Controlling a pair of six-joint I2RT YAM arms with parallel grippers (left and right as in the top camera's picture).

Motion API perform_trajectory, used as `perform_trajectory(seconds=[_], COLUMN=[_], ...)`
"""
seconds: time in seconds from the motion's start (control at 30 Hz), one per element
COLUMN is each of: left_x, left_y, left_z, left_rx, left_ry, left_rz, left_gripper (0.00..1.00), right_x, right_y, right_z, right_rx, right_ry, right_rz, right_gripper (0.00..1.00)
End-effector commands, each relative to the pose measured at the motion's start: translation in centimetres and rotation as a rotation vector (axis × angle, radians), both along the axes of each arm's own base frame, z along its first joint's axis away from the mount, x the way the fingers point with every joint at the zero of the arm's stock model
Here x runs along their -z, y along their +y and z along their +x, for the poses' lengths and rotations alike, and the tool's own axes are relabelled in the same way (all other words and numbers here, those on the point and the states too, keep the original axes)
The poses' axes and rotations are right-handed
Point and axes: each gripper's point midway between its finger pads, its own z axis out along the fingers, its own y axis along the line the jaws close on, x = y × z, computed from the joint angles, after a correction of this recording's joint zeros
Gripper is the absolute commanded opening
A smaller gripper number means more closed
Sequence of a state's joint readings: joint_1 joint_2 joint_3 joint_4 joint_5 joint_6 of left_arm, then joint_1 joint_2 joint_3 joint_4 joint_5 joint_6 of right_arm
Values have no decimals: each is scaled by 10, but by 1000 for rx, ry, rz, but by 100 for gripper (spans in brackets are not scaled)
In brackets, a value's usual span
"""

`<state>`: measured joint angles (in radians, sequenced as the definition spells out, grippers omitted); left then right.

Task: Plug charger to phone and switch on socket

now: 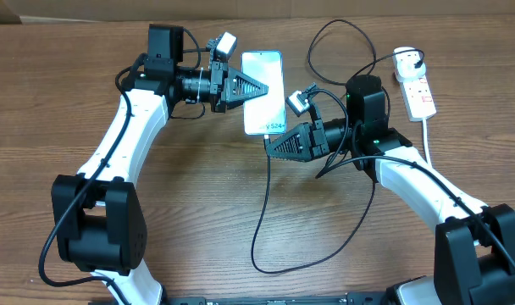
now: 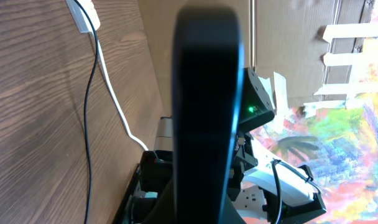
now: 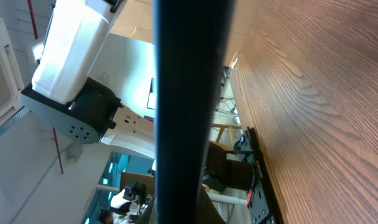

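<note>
The phone [image 1: 263,85] is in my left gripper, face up above the table's middle, its light-blue screen lit. My left gripper [image 1: 267,89] reaches in from the left, shut, with its tip over the screen. My right gripper [image 1: 268,150] points left, shut, with its tip just below the phone's bottom edge. The charger [image 1: 259,224], a thin black cable, runs from under that tip toward the front, loops right and back to a white plug [image 1: 407,58] in the socket [image 1: 420,91] at the far right. Whether the right tip pinches the cable is hidden. Both wrist views are partly blocked by closed dark fingers [image 2: 207,74], [image 3: 192,74].
The socket's thick white cord [image 1: 428,135] trails toward the front beside my right arm [image 1: 410,174]. In the left wrist view the black cable [image 2: 87,124] and white cord [image 2: 114,102] lie on the wooden table [image 2: 33,124]. A slack cable loop [image 1: 325,38] lies to the right of the phone, toward the back.
</note>
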<state>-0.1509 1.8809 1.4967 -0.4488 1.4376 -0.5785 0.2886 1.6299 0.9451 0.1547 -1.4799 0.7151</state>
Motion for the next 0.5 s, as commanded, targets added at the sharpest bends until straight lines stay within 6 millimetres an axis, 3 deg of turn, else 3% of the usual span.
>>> perform_trajectory(seconds=[0.0,0.47], left_x=[-9,-9], left_y=[-3,-3], left_z=[-7,-7], left_rx=[35,35], left_ry=[6,16], left_rz=[-30,-29], left_gripper=[4,4], right_x=[-14,-18], right_y=[0,1], right_z=[6,8], right_rx=[30,32], right_ry=[-41,-46], right_rz=[3,9], right_gripper=[4,4])
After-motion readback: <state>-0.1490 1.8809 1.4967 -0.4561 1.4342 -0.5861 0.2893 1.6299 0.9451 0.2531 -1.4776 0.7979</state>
